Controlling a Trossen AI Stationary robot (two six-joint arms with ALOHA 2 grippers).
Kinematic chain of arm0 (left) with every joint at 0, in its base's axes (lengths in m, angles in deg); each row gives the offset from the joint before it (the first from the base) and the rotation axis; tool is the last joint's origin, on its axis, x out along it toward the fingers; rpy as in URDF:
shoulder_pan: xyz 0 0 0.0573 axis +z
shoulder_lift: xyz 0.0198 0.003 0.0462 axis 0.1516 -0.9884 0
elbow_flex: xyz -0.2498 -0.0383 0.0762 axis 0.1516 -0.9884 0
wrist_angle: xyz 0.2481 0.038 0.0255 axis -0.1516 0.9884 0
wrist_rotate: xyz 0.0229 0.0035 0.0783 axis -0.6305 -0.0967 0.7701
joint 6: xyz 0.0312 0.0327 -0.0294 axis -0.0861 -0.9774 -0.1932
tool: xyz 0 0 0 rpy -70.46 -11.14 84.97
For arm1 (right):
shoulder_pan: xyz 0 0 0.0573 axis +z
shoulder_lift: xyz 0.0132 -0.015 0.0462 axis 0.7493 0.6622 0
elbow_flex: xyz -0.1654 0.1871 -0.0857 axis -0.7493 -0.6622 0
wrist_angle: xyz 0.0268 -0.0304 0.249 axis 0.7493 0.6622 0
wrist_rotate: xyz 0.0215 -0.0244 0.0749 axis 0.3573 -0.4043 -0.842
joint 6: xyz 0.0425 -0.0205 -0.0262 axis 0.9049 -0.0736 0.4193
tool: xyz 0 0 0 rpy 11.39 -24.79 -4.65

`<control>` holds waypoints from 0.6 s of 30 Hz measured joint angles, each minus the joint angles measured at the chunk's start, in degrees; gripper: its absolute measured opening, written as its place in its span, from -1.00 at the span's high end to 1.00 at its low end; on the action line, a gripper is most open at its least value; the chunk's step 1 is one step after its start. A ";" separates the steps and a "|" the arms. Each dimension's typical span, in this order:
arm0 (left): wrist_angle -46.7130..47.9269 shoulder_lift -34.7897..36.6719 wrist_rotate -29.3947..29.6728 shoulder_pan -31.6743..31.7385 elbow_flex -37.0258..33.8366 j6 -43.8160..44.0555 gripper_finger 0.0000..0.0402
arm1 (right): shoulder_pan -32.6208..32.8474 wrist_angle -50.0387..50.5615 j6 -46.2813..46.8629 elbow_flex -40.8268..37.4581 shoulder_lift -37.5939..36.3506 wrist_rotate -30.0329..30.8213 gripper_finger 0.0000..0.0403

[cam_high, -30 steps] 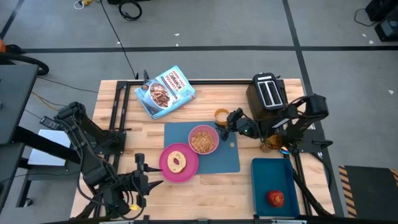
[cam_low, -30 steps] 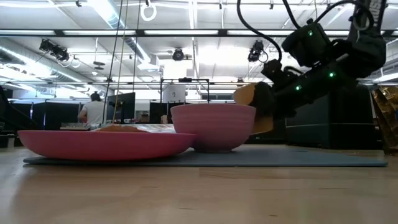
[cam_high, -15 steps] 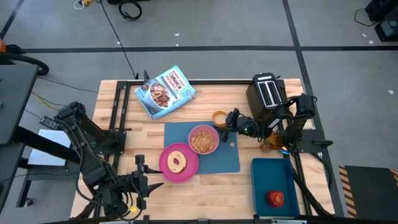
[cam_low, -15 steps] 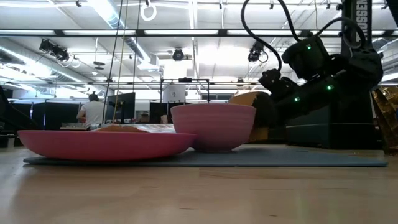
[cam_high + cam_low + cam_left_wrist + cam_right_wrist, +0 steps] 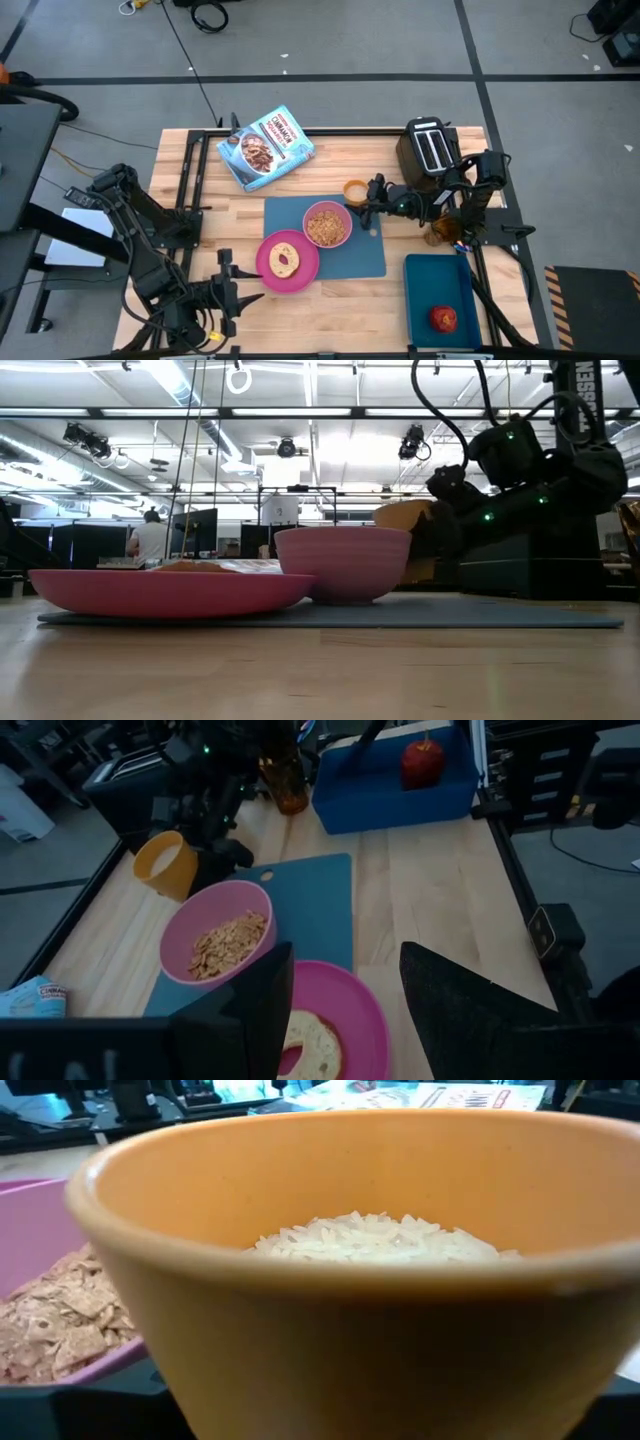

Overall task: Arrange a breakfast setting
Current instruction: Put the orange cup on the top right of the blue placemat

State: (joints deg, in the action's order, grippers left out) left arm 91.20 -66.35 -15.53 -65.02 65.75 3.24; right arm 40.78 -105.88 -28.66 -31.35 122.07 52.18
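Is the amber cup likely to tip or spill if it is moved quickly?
Probably yes: the amber cup holds loose white grains, which could spill. It looks small and light, so easy to tip. The right gripper seems to hold it by the side.

Cereal bag point(image 5: 265, 147): "CINNAMON SQUARES" legible; rest of print unreadable.

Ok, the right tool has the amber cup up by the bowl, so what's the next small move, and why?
Probably lower the cup straight down and settle it before letting go. The right tool holds it by the far corner of the blue mat, beside the pink bowl. The low view shows it tilted and seemingly above the surface, with something white inside, so level it first.
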 joint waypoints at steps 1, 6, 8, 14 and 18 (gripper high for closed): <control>-0.13 0.00 0.09 0.01 0.00 -0.01 0.04 | -0.11 0.25 -0.13 0.10 0.00 -0.23 -0.57; -0.33 0.00 0.15 0.01 0.00 -0.02 0.04 | -0.66 -0.05 -0.32 0.19 1.66 -1.39 -0.57; -0.40 0.00 0.13 -0.01 0.00 -0.02 0.04 | -0.66 -1.64 -0.22 0.22 3.70 -1.57 -0.57; -0.50 0.00 0.13 -0.01 0.00 -0.02 0.04 | -0.66 -9.79 0.44 0.30 9.96 -1.63 -0.56; -0.48 -0.02 0.13 -0.01 0.00 -0.07 0.04 | -0.66 -11.31 0.34 0.28 11.04 -2.18 -0.56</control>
State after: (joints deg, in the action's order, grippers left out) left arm 90.72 -66.38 -15.40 -65.04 65.75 3.18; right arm 40.13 -117.19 -28.32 -31.06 133.10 50.00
